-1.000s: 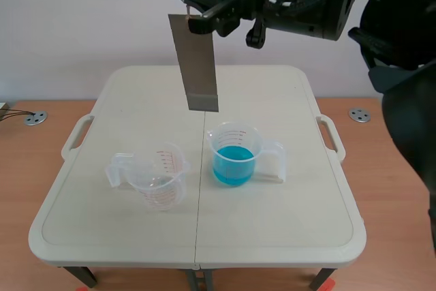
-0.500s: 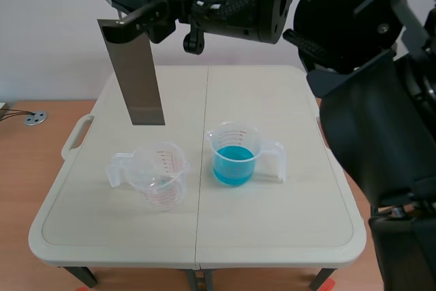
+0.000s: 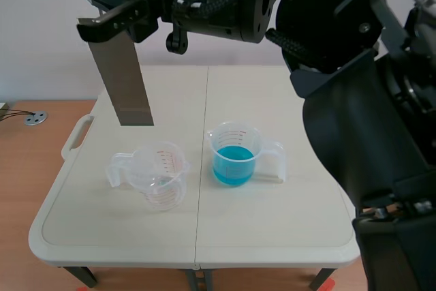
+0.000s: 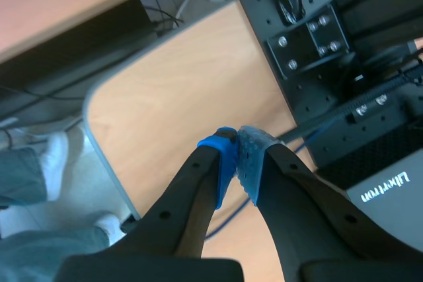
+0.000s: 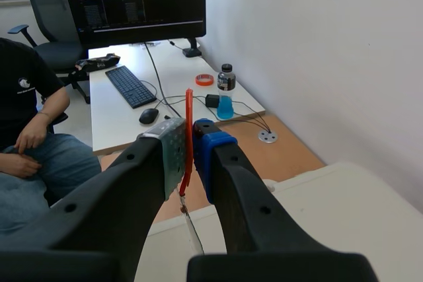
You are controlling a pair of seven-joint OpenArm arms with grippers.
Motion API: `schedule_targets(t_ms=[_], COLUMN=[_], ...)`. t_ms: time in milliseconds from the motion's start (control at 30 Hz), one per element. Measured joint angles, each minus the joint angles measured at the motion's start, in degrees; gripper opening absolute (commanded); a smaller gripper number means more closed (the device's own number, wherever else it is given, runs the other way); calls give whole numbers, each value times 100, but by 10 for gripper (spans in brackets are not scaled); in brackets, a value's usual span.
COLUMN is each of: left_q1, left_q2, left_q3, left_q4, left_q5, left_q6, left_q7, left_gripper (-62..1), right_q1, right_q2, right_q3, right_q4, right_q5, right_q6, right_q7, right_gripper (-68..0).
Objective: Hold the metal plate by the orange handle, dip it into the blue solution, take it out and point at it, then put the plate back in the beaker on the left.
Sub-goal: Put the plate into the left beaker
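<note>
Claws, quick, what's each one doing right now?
Left claw: shut, holding nothing.
Right claw: shut on the orange handle of the metal plate.

The plate (image 3: pixel 123 80) is dull, matt grey metal. The left beaker (image 3: pixel 158 180) and right beaker (image 3: pixel 236 140) are clear glossy plastic; the table (image 3: pixel 272 236), matt plastic.

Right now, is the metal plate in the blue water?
No, the metal plate hangs in the air, apart from the cup of blue water, nearer the empty cup.
</note>
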Motion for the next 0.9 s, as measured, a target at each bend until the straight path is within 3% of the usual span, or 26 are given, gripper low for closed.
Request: schedule_targets(t_ms=[900], left_q1=[0], left_q2=[0], left_q3=[7], left_q4=[-44], left_q5=[0], left_q6=[-4], left_q7=[-22], left_gripper=[-582], right_q1=[-2], right_q2=[-109], right_q3=[-160], right_q4=[-1307], right_q5=[-2], right_q6=[-2], right_q7=[24], right_gripper=[-662])
